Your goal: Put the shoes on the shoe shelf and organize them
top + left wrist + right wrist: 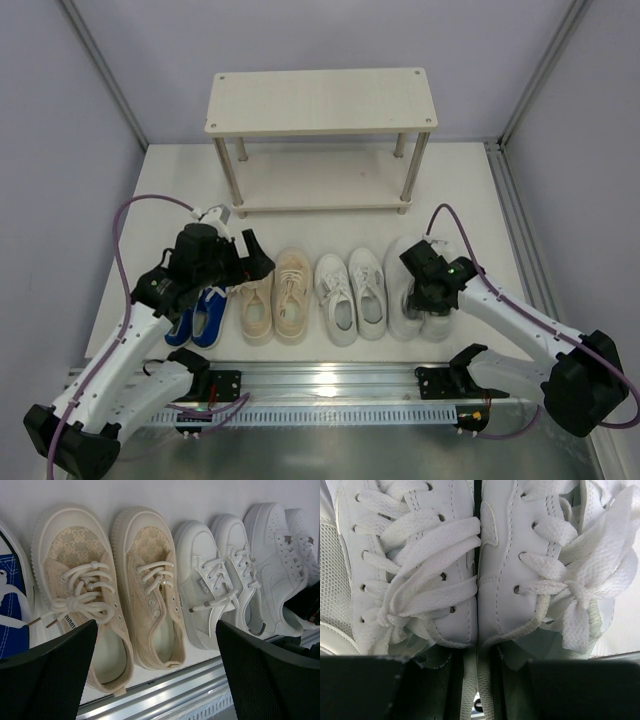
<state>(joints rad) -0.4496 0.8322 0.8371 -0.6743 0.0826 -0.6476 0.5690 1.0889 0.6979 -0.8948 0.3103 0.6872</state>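
Right claw [475, 662], jaws closed, pinches the touching inner collars of the large white pair [445, 555] toward the bench's [470, 180] near-right corner, toes pointing at the far-edge shoe shelf [320, 100]; the left claw [156, 624], wide, is farther.

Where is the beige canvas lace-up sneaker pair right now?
In the top view, the beige canvas sneaker pair sits second from the left in the row, between the small blue sneakers and the smaller white sneakers.
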